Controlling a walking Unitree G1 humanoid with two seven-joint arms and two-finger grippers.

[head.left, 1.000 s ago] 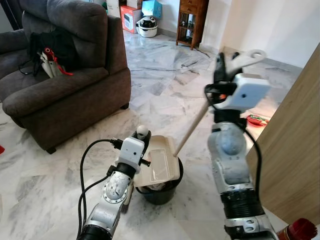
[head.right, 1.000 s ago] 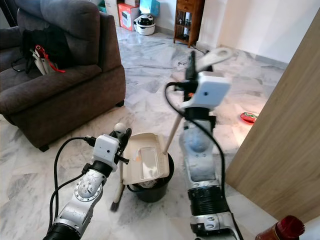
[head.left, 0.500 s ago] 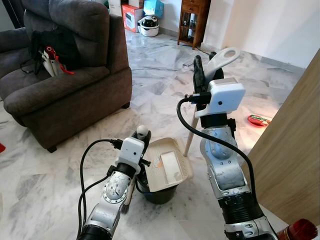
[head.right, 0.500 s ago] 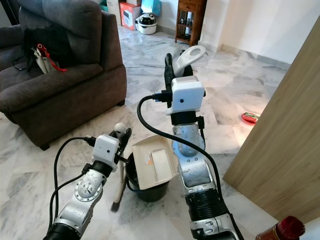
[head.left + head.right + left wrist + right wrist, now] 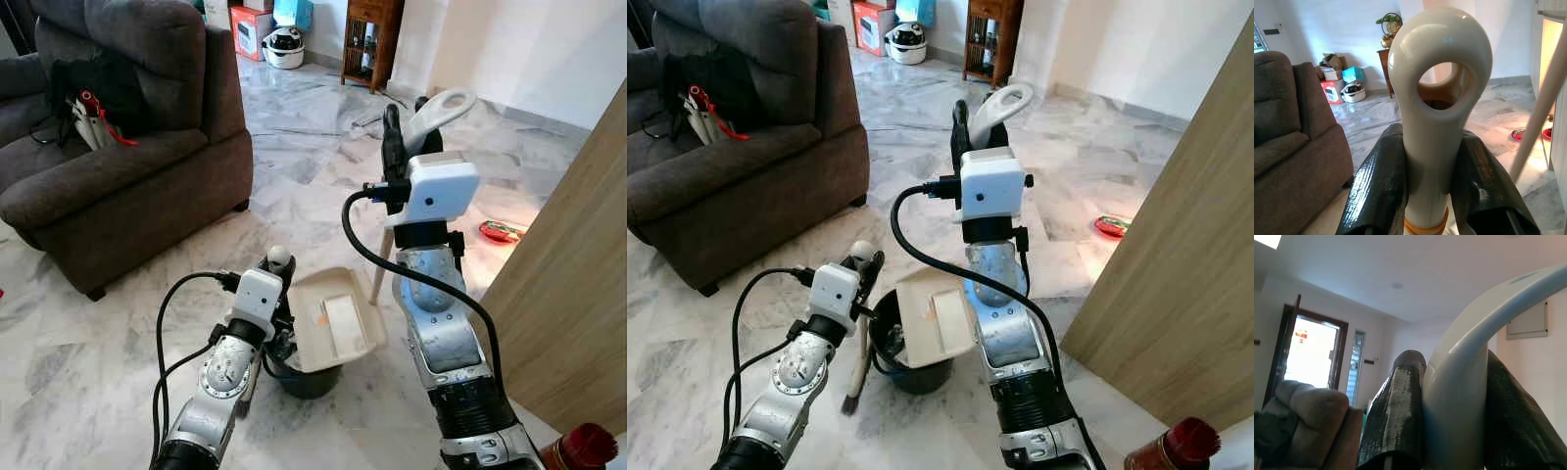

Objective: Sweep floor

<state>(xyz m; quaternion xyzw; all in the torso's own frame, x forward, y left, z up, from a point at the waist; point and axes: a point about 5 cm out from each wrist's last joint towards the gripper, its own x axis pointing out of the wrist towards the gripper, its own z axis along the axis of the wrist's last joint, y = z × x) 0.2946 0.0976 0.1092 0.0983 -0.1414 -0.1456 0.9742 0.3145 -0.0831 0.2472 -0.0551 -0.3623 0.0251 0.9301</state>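
Cream plastic long-handled dustpan (image 5: 338, 325): tray sits tilted over the mouth of the small black plastic bin (image 5: 906, 362) on the white marble floor (image 5: 88, 343), just ahead of me between both arms. Some small debris and an orange scrap are visible on the tray. Its pale shaft rises to the right and far, to a looped handle top.

Right gripper (image 5: 407, 137) is clenched on that looped handle; in the right wrist view I see black fingers (image 5: 1396, 406) pressing on both sides of the cream loop. Left gripper (image 5: 1432, 161) grasps the cream broom handle with round eyelet end (image 5: 1440, 73), low and left of the bin; the dark brush head (image 5: 854, 392) rests on the floor beside the bin.

Judgement: emptying step, dustpan contents going into bin.

Risks:
- Tray overhangs the bin rim on the right side; tipping further could spill debris onto the floor.
- Tray edge catching the rim could topple the light bin.
- Brush close to the bin; a left arm swing could knock it.

Surroundings: brown fabric sofa (image 5: 118, 166) far left, wooden panel (image 5: 578, 294) right.
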